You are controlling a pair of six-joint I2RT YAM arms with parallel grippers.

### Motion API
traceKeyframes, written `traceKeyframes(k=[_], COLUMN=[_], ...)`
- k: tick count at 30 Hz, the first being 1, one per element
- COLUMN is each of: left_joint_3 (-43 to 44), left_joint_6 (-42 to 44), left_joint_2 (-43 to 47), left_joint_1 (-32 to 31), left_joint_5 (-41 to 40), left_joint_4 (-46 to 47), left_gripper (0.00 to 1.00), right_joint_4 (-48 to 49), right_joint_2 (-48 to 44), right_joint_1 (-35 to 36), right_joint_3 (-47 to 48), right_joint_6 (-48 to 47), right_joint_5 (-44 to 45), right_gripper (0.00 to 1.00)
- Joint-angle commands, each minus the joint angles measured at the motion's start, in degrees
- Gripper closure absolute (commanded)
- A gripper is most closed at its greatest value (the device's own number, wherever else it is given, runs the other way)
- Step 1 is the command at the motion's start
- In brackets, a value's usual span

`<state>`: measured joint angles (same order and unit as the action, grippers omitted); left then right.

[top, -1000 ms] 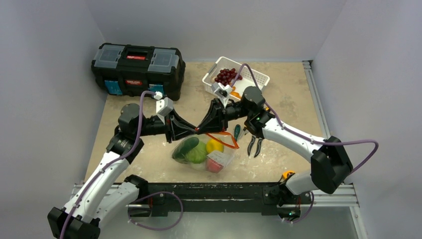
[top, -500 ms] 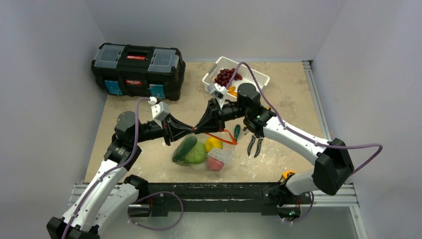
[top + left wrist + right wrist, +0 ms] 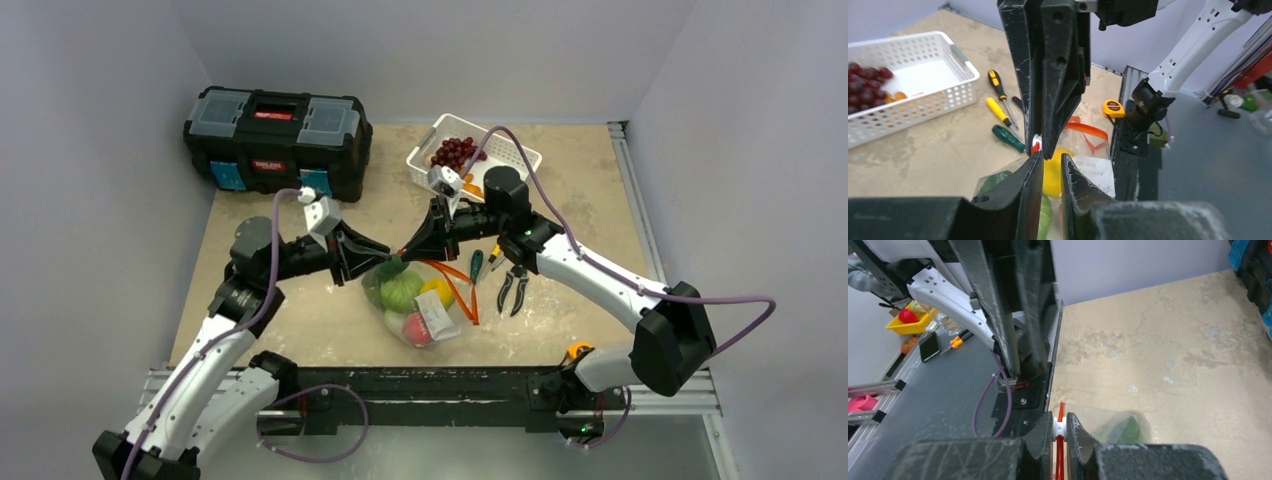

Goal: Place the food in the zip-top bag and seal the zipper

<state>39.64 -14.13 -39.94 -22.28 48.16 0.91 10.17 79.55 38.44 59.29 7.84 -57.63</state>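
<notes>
Where the two arms meet over the table [image 3: 600, 200], the zip-top bag [image 3: 452, 312] lies beneath them with the food [image 3: 400, 292] inside. The right gripper [image 3: 402, 252] pinches the white slider [image 3: 1059, 429] on the zipper [image 3: 455, 275] — the left gripper [image 3: 388, 256] has its jaws nearly closed at the bag's mouth; whether they grip plastic, I cannot tell.

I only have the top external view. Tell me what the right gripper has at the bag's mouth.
Observer: The right wrist view shows the right gripper clamped on the white slider of the orange-red zipper.
Operator: Now report the left jaws.
Observer: In the left wrist view the left gripper shows a narrow gap, with the yellow citrus visible behind it. Whether it pinches the zip-top bag cannot be told.
</notes>
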Motion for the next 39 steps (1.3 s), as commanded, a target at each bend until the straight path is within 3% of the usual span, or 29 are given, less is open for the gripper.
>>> traceKeyframes(k=[1, 4, 7, 8, 11, 13, 25, 29, 32, 36, 39], left_joint_3=[4.53, 3.41, 2.64, 2.70, 2.72, 3.21, 3.26, 3.34, 3.34, 3.13, 2.74], left_joint_6=[-1.82, -2.79, -4.19, -4.37, -4.78, -4.59, -5.36, -4.66, -4.02, -4.02, -4.34], left_joint_2=[-6.58, -5.88, -5.41, -5.60, -6.66, -7.51, -9.06, -8.44, -7.67, -7.14, -7.54], left_joint_1=[-0.17, -0.22, -0.22, -0.22, -0.26, -0.30, -0.25, -0.22, -0.13, 0.07, 0.10], left_joint_5=[4.92, 3.25, 3.41, 4.31, 6.86, 7.19, 7.60, 5.92, 4.69, 3.80, 5.73], left_joint_4=[-0.12, 1.57, 3.29, 3.56, 4.66, 4.09, 5.67, 4.65, 4.02, 3.97, 5.54], left_gripper=[0.74, 0.57, 0.52, 0.53, 0.72, 0.79, 0.80, 0.68, 0.66, 0.67, 0.77], right_joint_4=[4.94, 4.86, 5.13, 5.31, 5.96, 6.12, 7.31, 7.25, 7.23, 7.28, 7.51], right_joint_2=[-0.17, -0.68, -0.25, -0.08, 0.08, 0.08, 0.24, 0.01, 0.02, 0.10, 0.04], right_joint_1=[0.68, 0.76, 0.77, 0.83, 0.91, 1.00, 1.55, 1.64, 1.64, 1.82, 1.83], right_joint_3=[-0.28, 0.25, 0.60, 0.65, 0.65, 0.82, 0.61, 0.74, 0.74, 0.70, 0.83], right_joint_6=[2.78, 2.78, 3.05, 3.27, 3.71, 3.90, 4.50, 4.49, 4.49, 4.50, 4.58], right_joint_5=[-3.05, -3.40, -4.03, -4.21, -4.25, -4.38, -4.76, -4.71, -4.77, -4.86, -4.50], right_gripper=[1.00, 1.00, 1.00, 1.00, 1.00, 1.00, 1.00, 1.00, 1.00, 1.00, 1.00])
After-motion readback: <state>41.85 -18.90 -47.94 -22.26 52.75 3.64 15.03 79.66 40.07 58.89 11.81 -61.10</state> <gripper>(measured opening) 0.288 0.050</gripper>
